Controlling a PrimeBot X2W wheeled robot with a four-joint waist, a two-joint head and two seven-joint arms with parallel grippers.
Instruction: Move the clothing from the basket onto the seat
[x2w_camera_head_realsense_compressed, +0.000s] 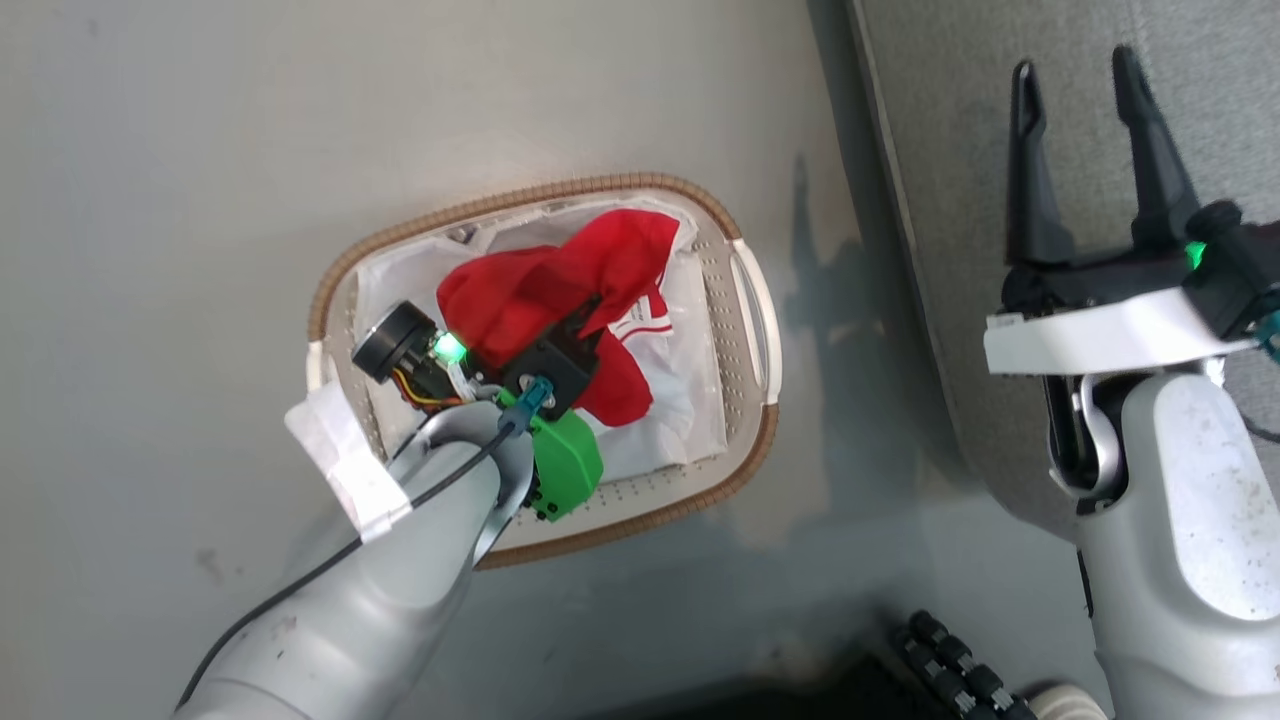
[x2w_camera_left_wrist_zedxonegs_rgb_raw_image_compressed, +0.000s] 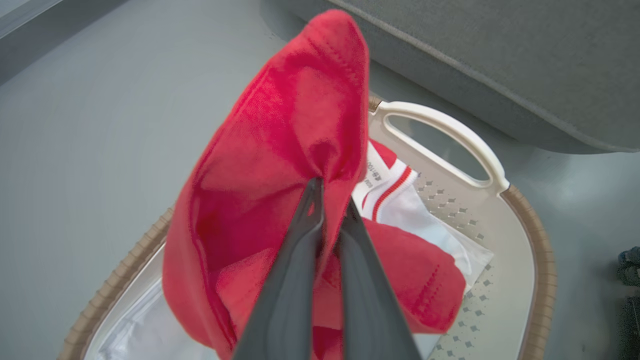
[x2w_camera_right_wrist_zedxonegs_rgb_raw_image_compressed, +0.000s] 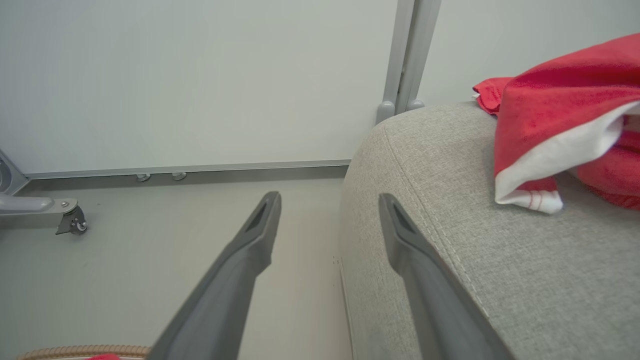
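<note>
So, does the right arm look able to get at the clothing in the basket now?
Probably not easily. The right fingers stand open at the seat edge, away from the basket, while the left fingers are over it, shut on the clothing, blocking the way.

Smooth pale grey floor (x2w_camera_head_realsense_compressed: 180, 200), faintly glossy, spreads from 6 to 12 o'clock in the head view, with the grey seat (x2w_camera_head_realsense_compressed: 960, 120) at 2 o'clock. The right wrist view has a plain pale wall (x2w_camera_right_wrist_zedxonegs_rgb_raw_image_compressed: 175, 75) at 11 o'clock, a grey post (x2w_camera_right_wrist_zedxonegs_rgb_raw_image_compressed: 406, 50) at 1 o'clock and a castor (x2w_camera_right_wrist_zedxonegs_rgb_raw_image_compressed: 74, 223) at 9 o'clock.

red clothing (x2w_camera_left_wrist_zedxonegs_rgb_raw_image_compressed: 280, 150), white basket (x2w_camera_left_wrist_zedxonegs_rgb_raw_image_compressed: 505, 280), grey seat (x2w_camera_right_wrist_zedxonegs_rgb_raw_image_compressed: 500, 280)
</note>
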